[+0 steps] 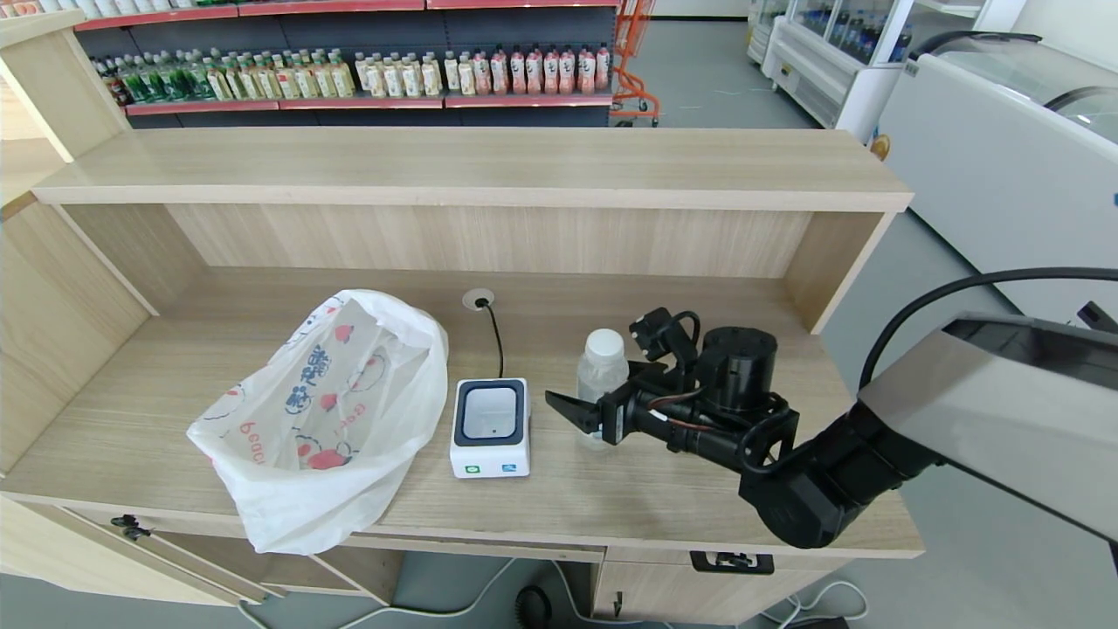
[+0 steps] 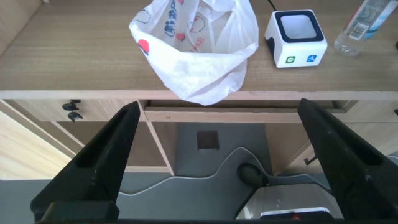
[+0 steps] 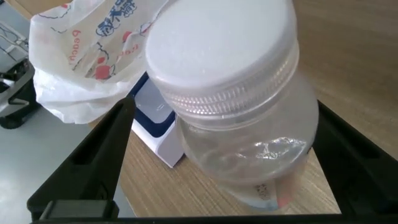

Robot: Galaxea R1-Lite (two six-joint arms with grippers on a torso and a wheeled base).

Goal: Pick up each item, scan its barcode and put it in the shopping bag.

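Observation:
A clear plastic bottle (image 1: pixel 602 371) with a white cap stands upright on the wooden counter (image 1: pixel 664 489), right of the scanner. My right gripper (image 1: pixel 592 393) is open, its fingers on either side of the bottle's body (image 3: pixel 249 149); I cannot tell if they touch it. The white barcode scanner (image 1: pixel 490 425) with a dark window sits mid-counter. Left of it lies the white shopping bag (image 1: pixel 323 411) with red print, its mouth open. My left gripper (image 2: pixel 217 109) hangs open and holds nothing, well above the counter's height, in front of the counter's front edge, facing the bag (image 2: pixel 193 56).
A raised wooden shelf (image 1: pixel 472 166) backs the counter, with side walls at both ends. The scanner's black cable (image 1: pixel 496 336) runs to a grommet at the rear. Store shelving with drinks and freezers stand beyond. Drawer fronts (image 2: pixel 74 109) sit under the counter edge.

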